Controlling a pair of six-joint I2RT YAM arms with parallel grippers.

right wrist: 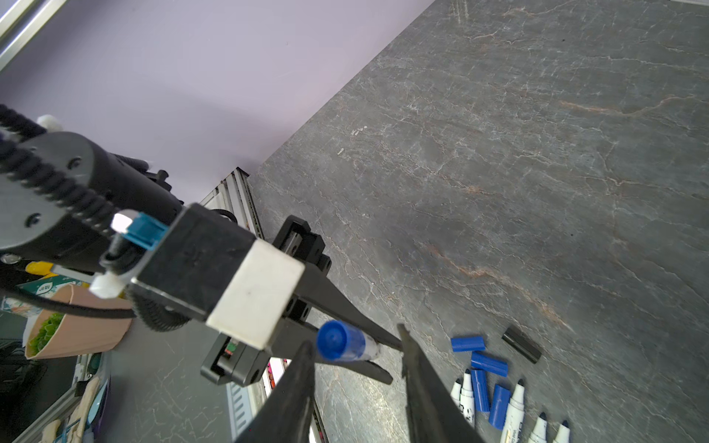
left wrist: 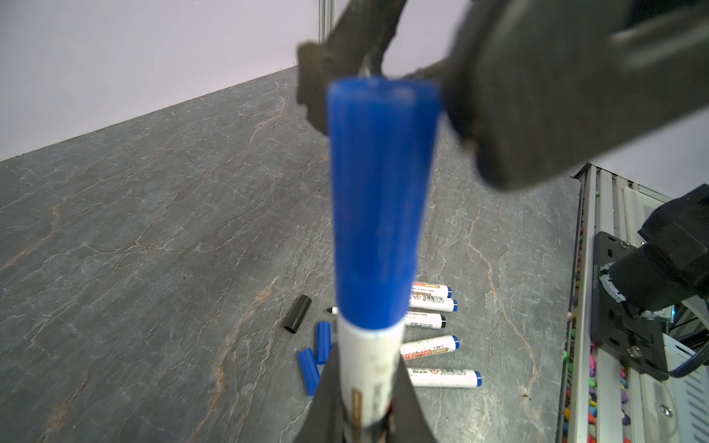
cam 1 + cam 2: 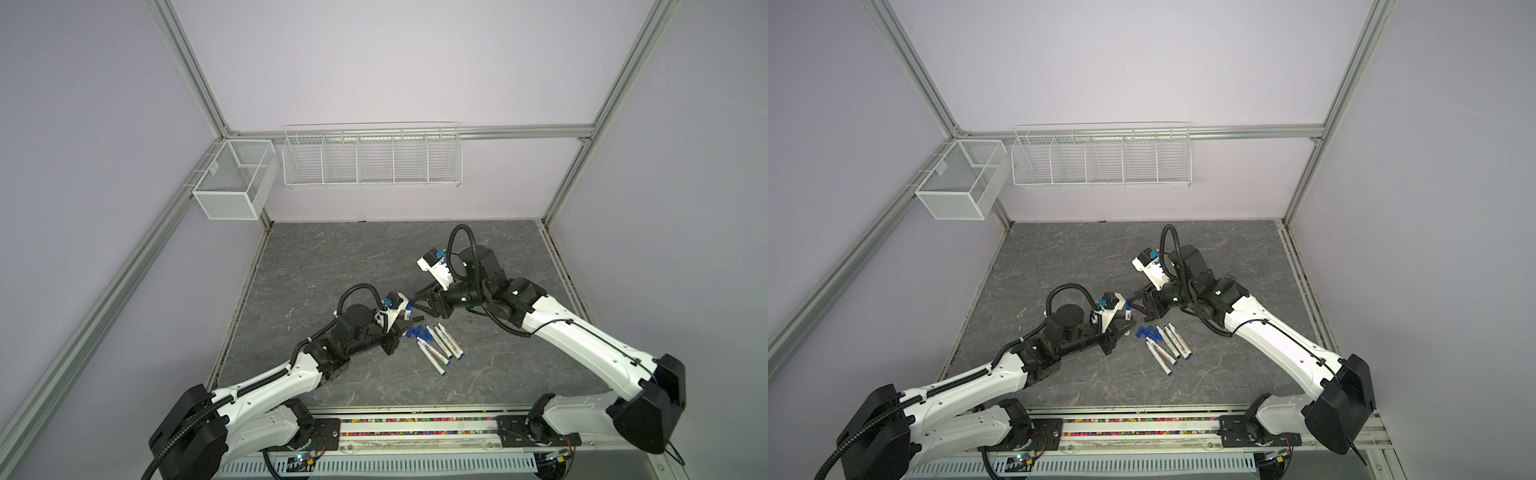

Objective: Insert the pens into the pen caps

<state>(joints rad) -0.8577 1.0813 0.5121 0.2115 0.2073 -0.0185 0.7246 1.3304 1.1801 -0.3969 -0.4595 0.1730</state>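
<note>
We list: flat stone-look desk [image 3: 332, 257], dark grey, veined pale and rust. Slim white plastic pens [image 2: 441, 377], labels printed orange and black, end plugs blue, one plug black. Short plastic pen caps [image 2: 323, 341], blue; one tubular plastic cap [image 2: 297, 313], black. Capped white pen [image 2: 368, 364]: cap blue. Wire baskets [image 3: 357, 160] white; walls [image 3: 415, 62] lilac.

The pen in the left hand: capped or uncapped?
Capped: the pen wears a blue cap over its tip, in both wrist views.

grey marbled table [image 2: 153, 230] bears loose pens [image 2: 433, 377], blue caps [image 2: 323, 341], black cap [image 2: 297, 313].
</note>
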